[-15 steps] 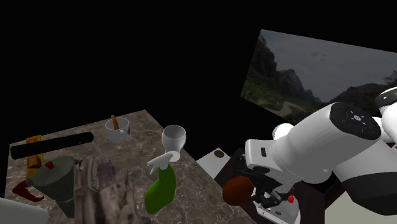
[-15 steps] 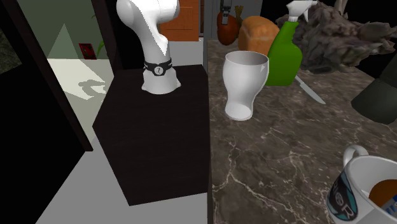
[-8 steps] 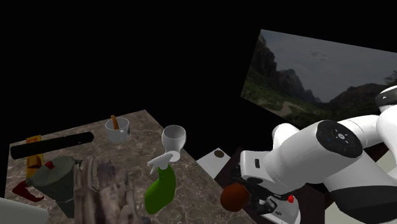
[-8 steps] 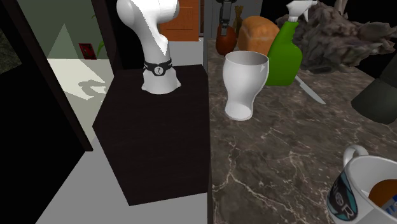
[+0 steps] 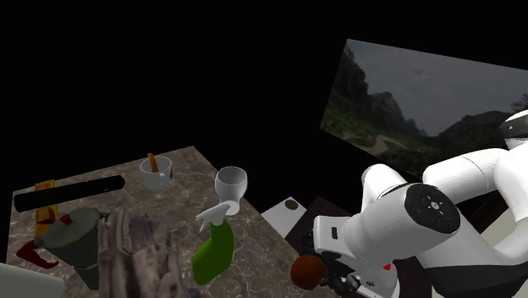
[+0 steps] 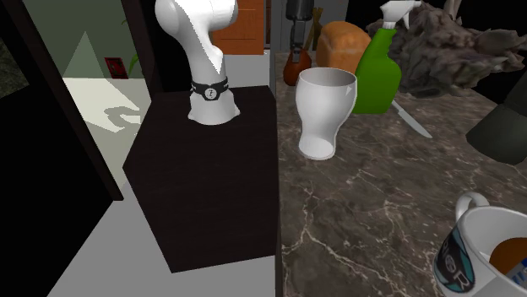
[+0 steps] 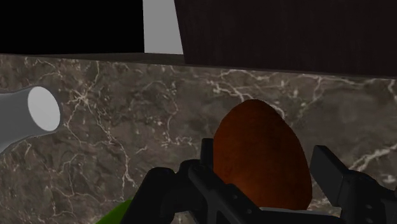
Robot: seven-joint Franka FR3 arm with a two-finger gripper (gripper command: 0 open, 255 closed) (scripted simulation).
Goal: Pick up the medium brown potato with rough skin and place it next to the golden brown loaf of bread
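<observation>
Second exterior view, top centre: the gripper (image 6: 296,49) is clamped on the potato (image 6: 291,69), and just to its right stands the bread (image 6: 342,42). Picking up looks done; setting the potato down and letting go are left

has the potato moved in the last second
Yes. The potato has dropped lower beside the bread, toward the counter, in the second exterior view.

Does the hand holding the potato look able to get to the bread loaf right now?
Likely yes. The hand, shut on the potato, hangs close beside the bread loaf with nothing between them; the green spray bottle stands on the loaf's other side.
</observation>
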